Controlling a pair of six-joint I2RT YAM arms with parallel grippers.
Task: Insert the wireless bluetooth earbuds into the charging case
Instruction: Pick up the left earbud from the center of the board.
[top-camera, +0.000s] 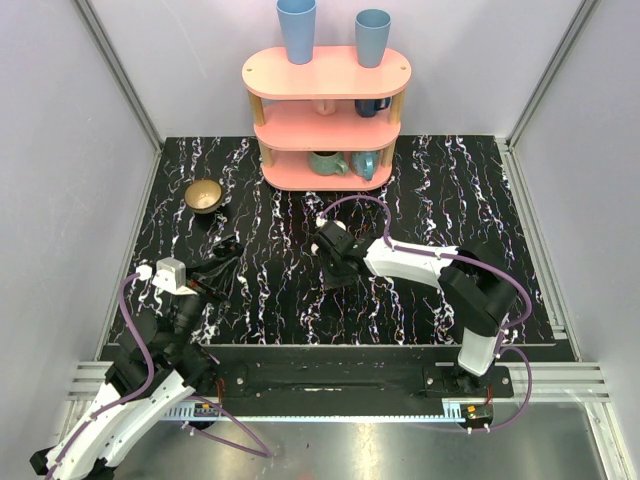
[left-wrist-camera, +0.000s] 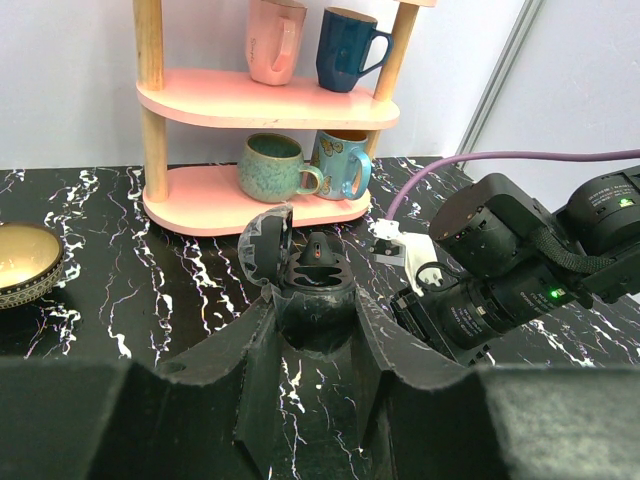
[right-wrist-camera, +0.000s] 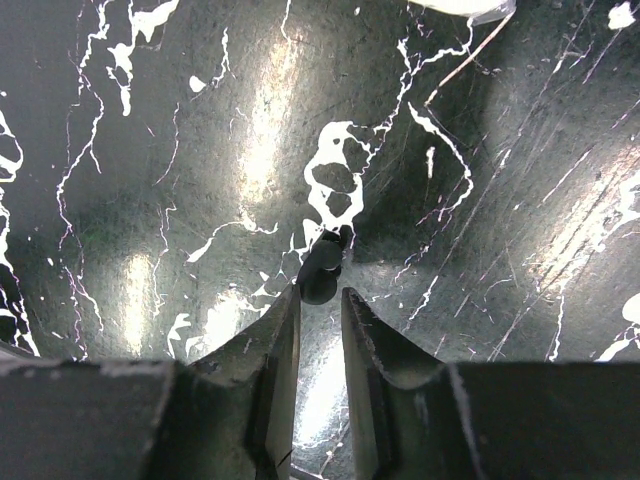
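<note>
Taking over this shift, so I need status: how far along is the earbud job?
Done: case open, held in left tool. In hand: right tool straddles a dark earbud lying on the table, not clearly gripped. Left: lifting it and seating it in the case.

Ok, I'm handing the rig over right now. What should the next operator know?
Left gripper: jaws shut on the charging case, lid open.
Right gripper: pointing down at the table, jaws nearly together, tips at the loose earbud; a firm pinch cannot be confirmed.
Done: the seated earbud appears to sit in the case.
Left: secure the loose earbud, carry it to the case, seat it.
</note>
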